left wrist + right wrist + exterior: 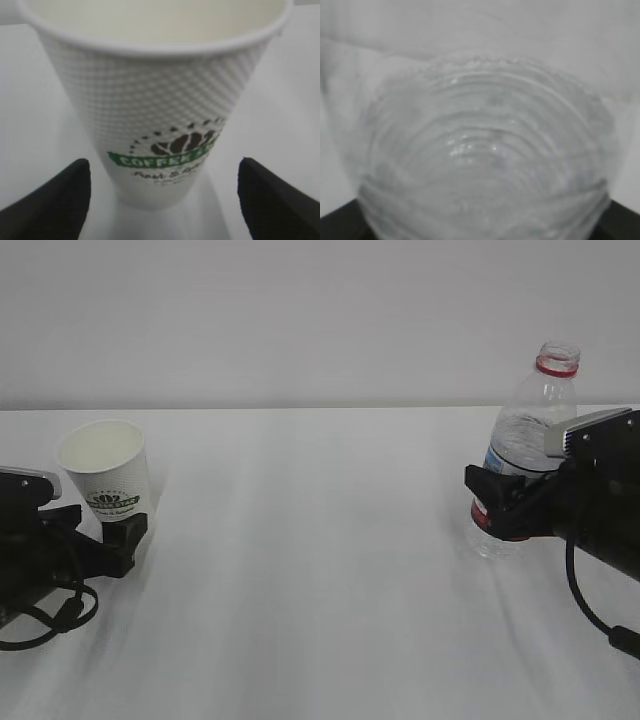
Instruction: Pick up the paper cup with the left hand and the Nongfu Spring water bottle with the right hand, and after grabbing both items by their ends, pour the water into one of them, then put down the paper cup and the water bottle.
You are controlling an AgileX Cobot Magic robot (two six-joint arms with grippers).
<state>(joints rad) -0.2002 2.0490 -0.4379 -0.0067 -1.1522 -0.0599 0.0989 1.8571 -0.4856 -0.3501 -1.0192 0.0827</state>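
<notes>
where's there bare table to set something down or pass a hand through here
The wide bare stretch of white table between the paper cup on the left and the water bottle on the right is free, front to back. It is crowded only at the edges, where the left tool flanks the cup and the right tool is at the bottle.

left hand (95,540): black, silver-grey plate, looped cable | right hand (500,505): black, silver-grey plate, black cable

Wide bare table (310,570) between paper cup (105,475) and bottle (525,440); each flanked by claw fingers
</notes>
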